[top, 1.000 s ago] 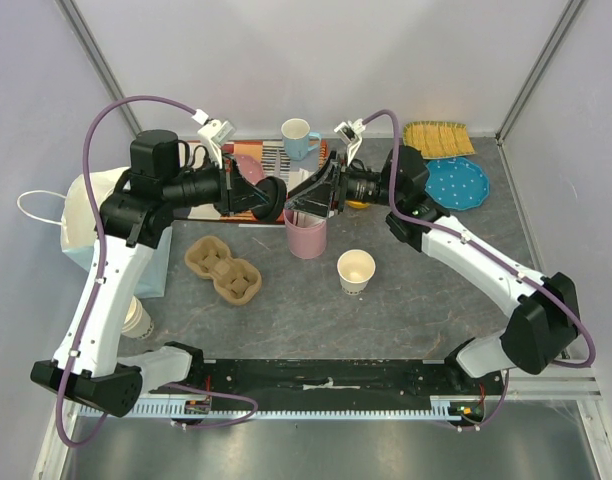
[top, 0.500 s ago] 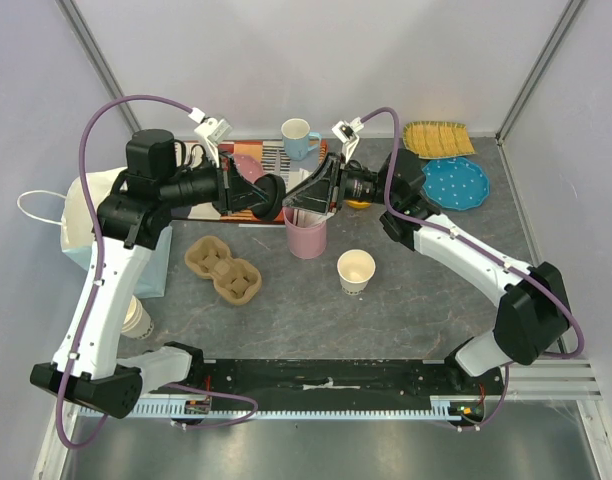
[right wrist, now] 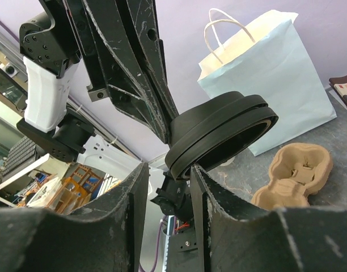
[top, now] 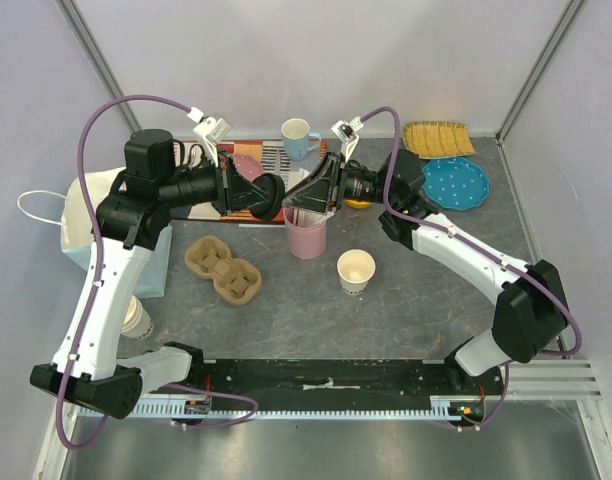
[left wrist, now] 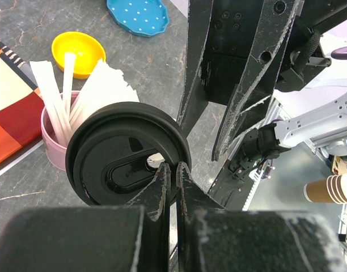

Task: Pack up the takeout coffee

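Observation:
The takeout coffee's off-white paper cup (top: 356, 270) stands lidless on the table, right of centre. Its round black lid (left wrist: 128, 161) (right wrist: 219, 133) hangs in the air above the pink cup, and my left gripper (left wrist: 174, 170) (top: 254, 196) is shut on its rim. My right gripper (right wrist: 169, 184) (top: 308, 200) faces it from the right with its jaws apart around the lid's opposite edge. One finger (right wrist: 199, 181) touches the rim, while a gap shows beside the other finger.
A pink cup of wooden sticks (top: 306, 235) stands right under both grippers. A pulp cup carrier (top: 223, 268) lies left of centre, a light-blue paper bag (top: 86, 225) at the far left. A blue mug (top: 298, 135), a yellow dish (left wrist: 78, 50) and a blue plate (top: 456, 183) sit at the back.
My right gripper has moved a little left to the lid and narrowed its jaws around its edge. The left gripper still holds the lid in the same place.

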You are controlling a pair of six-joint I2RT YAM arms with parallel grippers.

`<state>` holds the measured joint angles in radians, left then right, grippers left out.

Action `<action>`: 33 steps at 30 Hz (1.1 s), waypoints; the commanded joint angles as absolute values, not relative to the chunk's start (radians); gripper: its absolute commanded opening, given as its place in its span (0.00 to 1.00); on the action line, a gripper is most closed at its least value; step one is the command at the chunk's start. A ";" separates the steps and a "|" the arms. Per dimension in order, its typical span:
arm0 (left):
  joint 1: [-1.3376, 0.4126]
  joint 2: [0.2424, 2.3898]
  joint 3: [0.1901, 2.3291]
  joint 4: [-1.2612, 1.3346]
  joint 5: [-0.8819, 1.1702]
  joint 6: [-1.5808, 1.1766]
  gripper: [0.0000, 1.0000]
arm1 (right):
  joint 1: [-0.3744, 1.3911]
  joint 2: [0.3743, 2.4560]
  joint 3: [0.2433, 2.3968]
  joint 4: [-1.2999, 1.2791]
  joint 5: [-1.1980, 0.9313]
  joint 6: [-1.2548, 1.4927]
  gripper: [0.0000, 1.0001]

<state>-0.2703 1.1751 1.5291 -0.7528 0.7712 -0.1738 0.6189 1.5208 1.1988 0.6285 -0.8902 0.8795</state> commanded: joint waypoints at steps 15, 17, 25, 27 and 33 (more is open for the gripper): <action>-0.276 1.158 1.560 -0.700 0.836 -0.198 0.02 | 0.630 1.519 1.227 0.566 -0.873 0.822 0.33; -0.276 1.157 1.560 -0.698 0.836 -0.201 0.02 | 0.630 1.520 1.212 0.661 -0.902 0.882 0.33; -0.278 1.151 1.543 -0.699 0.828 -0.199 0.02 | 0.630 1.537 1.200 0.657 -0.899 0.887 0.13; -0.278 1.152 1.543 -0.699 0.818 -0.198 0.02 | 0.630 1.537 1.204 0.623 -0.896 0.862 0.06; -0.275 1.152 1.551 -0.719 0.756 -0.178 0.02 | 0.630 1.534 1.223 0.442 -0.861 0.752 0.00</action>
